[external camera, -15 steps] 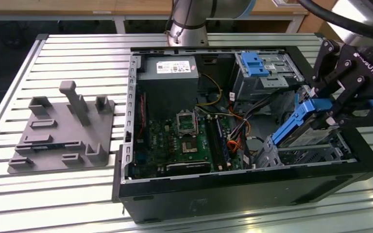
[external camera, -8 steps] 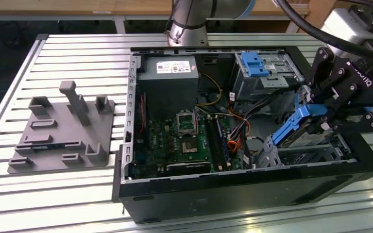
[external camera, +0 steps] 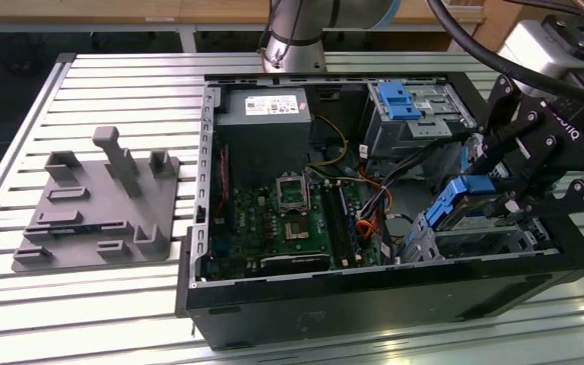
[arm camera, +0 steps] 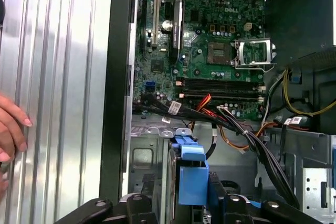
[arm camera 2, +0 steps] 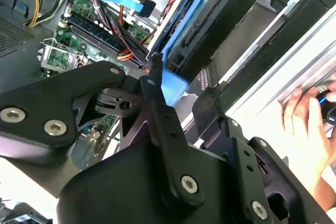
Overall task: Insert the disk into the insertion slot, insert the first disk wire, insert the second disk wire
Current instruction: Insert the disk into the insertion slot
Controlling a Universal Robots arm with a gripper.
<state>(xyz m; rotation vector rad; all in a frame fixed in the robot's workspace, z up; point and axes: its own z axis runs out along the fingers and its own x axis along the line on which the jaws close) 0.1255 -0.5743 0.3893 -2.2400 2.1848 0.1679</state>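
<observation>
In the exterior view my gripper (external camera: 477, 199) is at the right end of the open computer case, shut on the disk (external camera: 455, 204). The disk is a drive in a bright blue carrier, and it is held tilted with its lower end at the mouth of the insertion slot (external camera: 490, 245), a silver sheet-metal cage in the case's near right corner. In both wrist views the blue carrier (arm camera: 191, 179) (arm camera 2: 173, 85) sits between my black fingers. A bundle of black, orange and red wires (arm camera: 233, 124) lies loose across the case beside the cage.
A taller grey bay with a blue latch (external camera: 406, 103) stands behind the cage. The motherboard (external camera: 292, 217) and power supply (external camera: 261, 106) fill the rest of the case. A grey fixture (external camera: 99, 205) sits at the exterior view's left. A person's hand (arm camera: 10, 129) rests on the slatted table outside the case wall.
</observation>
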